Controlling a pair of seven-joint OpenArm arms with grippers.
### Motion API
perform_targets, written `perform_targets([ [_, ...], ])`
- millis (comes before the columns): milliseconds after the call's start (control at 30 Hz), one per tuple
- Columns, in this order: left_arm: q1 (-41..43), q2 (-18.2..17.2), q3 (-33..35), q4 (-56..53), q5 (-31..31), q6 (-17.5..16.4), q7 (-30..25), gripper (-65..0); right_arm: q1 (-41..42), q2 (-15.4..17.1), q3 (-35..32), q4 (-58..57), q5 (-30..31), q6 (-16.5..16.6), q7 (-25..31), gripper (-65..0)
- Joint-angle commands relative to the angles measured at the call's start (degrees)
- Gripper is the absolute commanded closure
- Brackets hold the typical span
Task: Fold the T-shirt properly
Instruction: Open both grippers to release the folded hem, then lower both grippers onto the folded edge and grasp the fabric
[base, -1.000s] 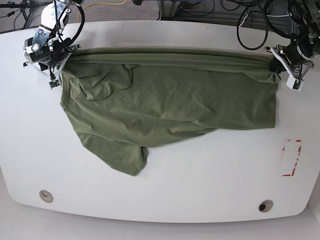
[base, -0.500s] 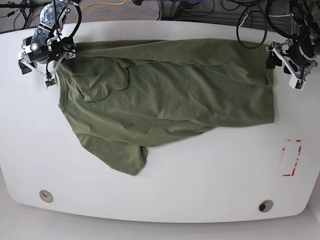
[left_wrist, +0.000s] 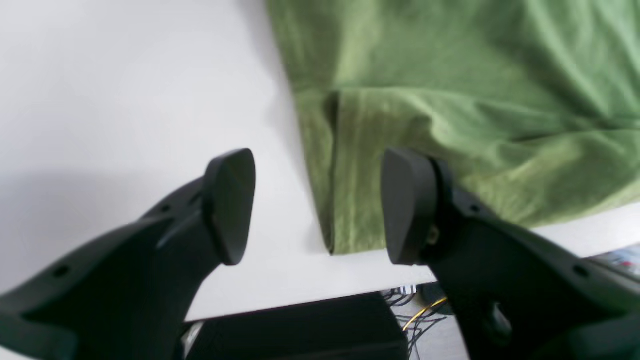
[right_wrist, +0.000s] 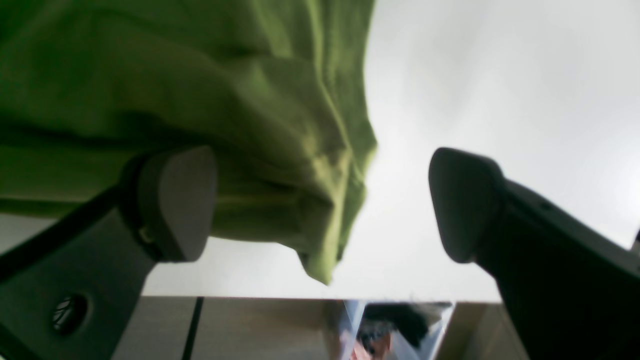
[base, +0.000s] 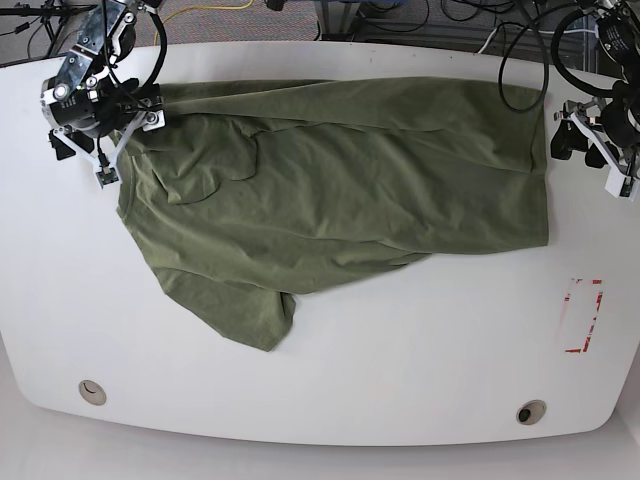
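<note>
The olive-green T-shirt (base: 340, 190) lies spread out and wrinkled on the white table (base: 400, 350), its top edge near the far side and one sleeve pointing toward the front left. My right gripper (base: 105, 140) hovers at the shirt's far-left corner, open. In the right wrist view that gripper (right_wrist: 320, 200) holds nothing, and a bunched corner of the T-shirt (right_wrist: 150, 75) lies under it. My left gripper (base: 588, 148) stands just off the shirt's far-right corner. In the left wrist view it (left_wrist: 320, 205) is open over the hemmed corner of the T-shirt (left_wrist: 450, 75).
A red-outlined rectangle (base: 582, 316) is marked on the table at the right. Two round holes (base: 92, 391) (base: 531, 411) sit near the front edge. Cables and dark gear lie beyond the table's far edge (base: 330, 45), close behind both grippers.
Both grippers let go of the shirt's lifted top fold, which dropped flat toward the far edge. Both now stand open, and the left one has drawn away to the right.
</note>
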Motion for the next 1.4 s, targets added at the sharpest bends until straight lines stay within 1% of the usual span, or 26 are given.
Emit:
perform_targets([
  [0, -0.60, -0.62, -0.15, 1.02, -2.67, 0.30, -0.86, -37.2, 1.44, -0.06, 0.77, 0.78, 3.56, -0.14, 1.51, -65.0],
  [33, -0.69, -0.45, 0.02, 1.11, -2.93, 0.39, -0.95, -37.2, 1.44, -0.50, 1.21, 0.69, 4.09, -0.14, 1.60, -65.0],
  [167, -1.92, 2.19, 2.66, 1.11, -2.93, 0.48, -1.13, -37.2, 4.60, -2.87, 3.93, 0.34, 5.76, -0.14, 1.60, -65.0],
  [367, -2.62, 4.47, 4.51, 1.11, -2.93, 0.48, -1.13, -37.2, 8.65, -3.75, 4.02, -2.65, 5.76, -0.14, 1.60, -65.0],
  [433, -2.62, 4.47, 5.12, 1.11, -2.84, 0.48, -1.13, -37.2, 10.76, -4.54, 4.02, -5.02, 5.67, -0.14, 1.60, -65.0],
  [567, -2.71, 4.47, 5.47, 1.11, -2.93, 0.48, -1.13, -37.2, 13.92, -4.19, 4.02, -9.94, 5.06, -0.14, 1.77, -65.0],
  [633, -2.71, 4.39, 5.39, 1.02, -2.84, 0.48, -1.13, -37.2, 14.98, -4.19, 4.02, -11.97, 4.44, -0.14, 2.56, -65.0],
  [733, -2.71, 4.21, 5.39, 1.02, -2.84, 0.48, -1.13, -37.2, 16.30, -4.19, 3.76, -14.60, 3.65, -0.14, 5.29, -65.0],
  [1000, -2.71, 3.42, 5.39, 1.02, -2.40, 0.48, -1.22, -37.2, 16.21, -4.54, -2.22, -16.45, 0.75, -0.14, 8.37, -64.4],
  [1067, -2.89, 3.42, 5.47, 1.02, -1.70, 0.39, -1.22, -37.2, 16.21, -4.63, -3.45, -16.62, -0.40, -0.14, 9.07, -59.8],
  [1200, -3.85, 3.42, 5.47, 0.94, 0.06, 0.13, -1.22, -37.2, 16.12, -4.72, -4.24, -16.80, -1.89, -0.14, 10.12, -46.3],
  [1267, -3.85, 3.51, 5.47, 0.94, 0.76, 0.13, -1.22, -37.2, 16.12, -4.72, -4.68, -16.89, -2.50, -0.14, 10.39, -40.7],
  [1300, -3.85, 3.51, 5.47, 0.94, 1.11, 0.13, -1.22, -37.2, 16.12, -4.72, -4.86, -16.98, -2.77, -0.14, 10.56, -38.5],
  [1367, -3.94, 3.42, 5.47, 0.94, 1.38, 0.04, -1.22, -37.2, 16.21, -4.72, -4.86, -17.59, -3.38, -0.14, 10.91, -36.8],
])
